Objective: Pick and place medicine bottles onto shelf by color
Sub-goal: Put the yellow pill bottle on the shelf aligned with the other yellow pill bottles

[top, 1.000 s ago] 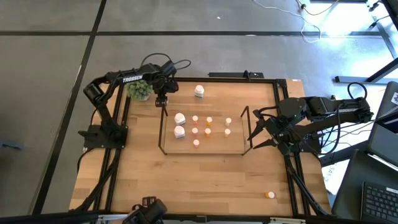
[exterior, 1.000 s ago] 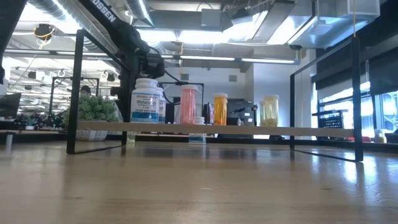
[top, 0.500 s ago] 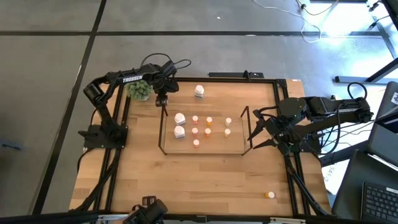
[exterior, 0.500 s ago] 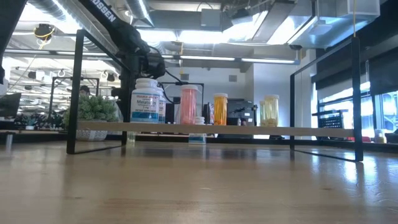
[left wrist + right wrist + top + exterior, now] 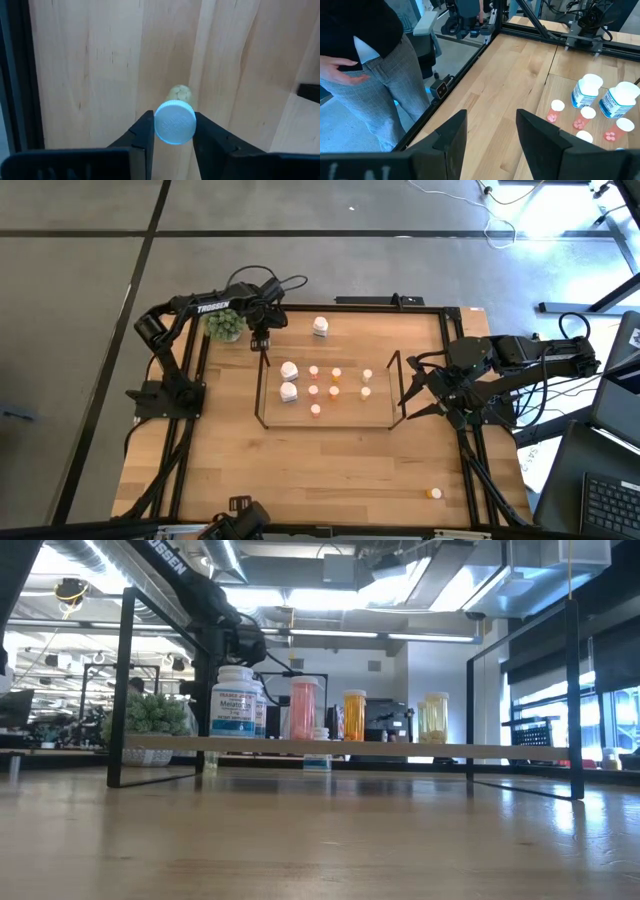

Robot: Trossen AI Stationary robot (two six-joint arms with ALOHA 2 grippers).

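The shelf (image 5: pixel 350 416) stands mid-table, a black wire frame with a light wood base, and also shows in the low view (image 5: pixel 400 750). On it stand two white bottles (image 5: pixel 289 380), pink ones (image 5: pixel 314 390), orange ones (image 5: pixel 335 382) and cream ones (image 5: pixel 366 383). My left gripper (image 5: pixel 262 345) is at the shelf's far left corner, pointing down, shut on a small white-capped cream bottle (image 5: pixel 175 122). My right gripper (image 5: pixel 408 395) hangs open and empty at the shelf's right end. My left gripper pinches the small bottle's white cap (image 5: pixel 159 125) between its two fingers, one on each side. The fingers come from above, pointing down. The cap faces up and a bit of the cream body (image 5: pixel 180 93) shows beyond it. Whether the bottle stands on the table, I cannot tell.
A white bottle (image 5: pixel 320 327) stands on the table behind the shelf. An orange bottle (image 5: pixel 434 493) lies near the near right corner. A green plant (image 5: pixel 225 325) sits by the left arm. A person (image 5: pixel 365 65) stands beyond the table's edge.
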